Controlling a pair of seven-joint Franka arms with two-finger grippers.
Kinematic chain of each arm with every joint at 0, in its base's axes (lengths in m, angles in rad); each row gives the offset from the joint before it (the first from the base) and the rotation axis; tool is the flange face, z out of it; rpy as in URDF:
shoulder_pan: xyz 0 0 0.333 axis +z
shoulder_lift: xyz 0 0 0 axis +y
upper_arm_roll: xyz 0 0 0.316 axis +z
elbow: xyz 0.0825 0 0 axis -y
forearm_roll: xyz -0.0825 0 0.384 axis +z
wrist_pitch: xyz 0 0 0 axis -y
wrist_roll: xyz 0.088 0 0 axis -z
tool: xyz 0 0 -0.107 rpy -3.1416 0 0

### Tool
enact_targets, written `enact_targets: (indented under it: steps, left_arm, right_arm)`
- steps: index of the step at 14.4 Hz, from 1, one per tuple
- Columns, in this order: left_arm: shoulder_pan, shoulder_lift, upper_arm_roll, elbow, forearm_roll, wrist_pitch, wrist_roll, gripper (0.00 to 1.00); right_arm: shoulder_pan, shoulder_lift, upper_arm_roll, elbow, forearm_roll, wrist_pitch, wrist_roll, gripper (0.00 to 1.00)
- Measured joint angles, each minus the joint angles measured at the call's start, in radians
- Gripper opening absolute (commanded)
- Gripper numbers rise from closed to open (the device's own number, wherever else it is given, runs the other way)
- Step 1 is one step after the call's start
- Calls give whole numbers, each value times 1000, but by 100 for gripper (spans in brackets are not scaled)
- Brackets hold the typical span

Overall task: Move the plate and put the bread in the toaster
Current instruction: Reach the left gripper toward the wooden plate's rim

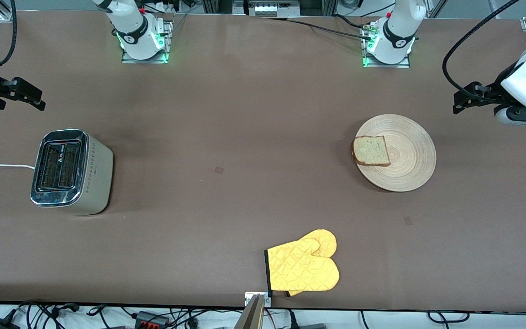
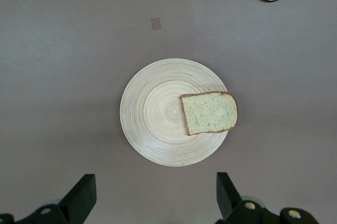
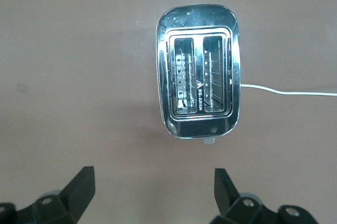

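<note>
**Robot lab bench, not a kitchen**

Two white robot arm bases [image 1: 142, 34] with green status lights bolted to a long table under a brown paper-like cover [image 1: 244, 137], black cables and power bricks [image 1: 144, 317] along its near edge, aluminium frame rails [image 1: 267, 7] beside the bases

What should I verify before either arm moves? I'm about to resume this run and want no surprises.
1. Bread lies flat on the plate, at its edge toward the right arm's end: ok.
2. Toaster upright, both slots empty: ok.
3. Left gripper open, up over the table by the plate, holding nothing: ok.
4. Right gripper open, up by the toaster, holding nothing: ok.
5. Yellow oven mitt lies nearer the front camera than the plate, apart from it: ok.
6. Toaster plugged in: cannot tell.
</note>
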Motion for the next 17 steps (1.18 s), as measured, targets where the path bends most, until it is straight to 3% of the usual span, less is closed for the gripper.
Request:
enact_targets:
  steps: [11,17]
  left_arm:
    - [-2,9,0,-2,0,-12,0,100]
    - [4,161,9,19,0,-67,0,100]
  right_arm:
    - [-1,0,-1,-4,0,-1,0,100]
    - [0,1,-1,-4,0,-1,0,100]
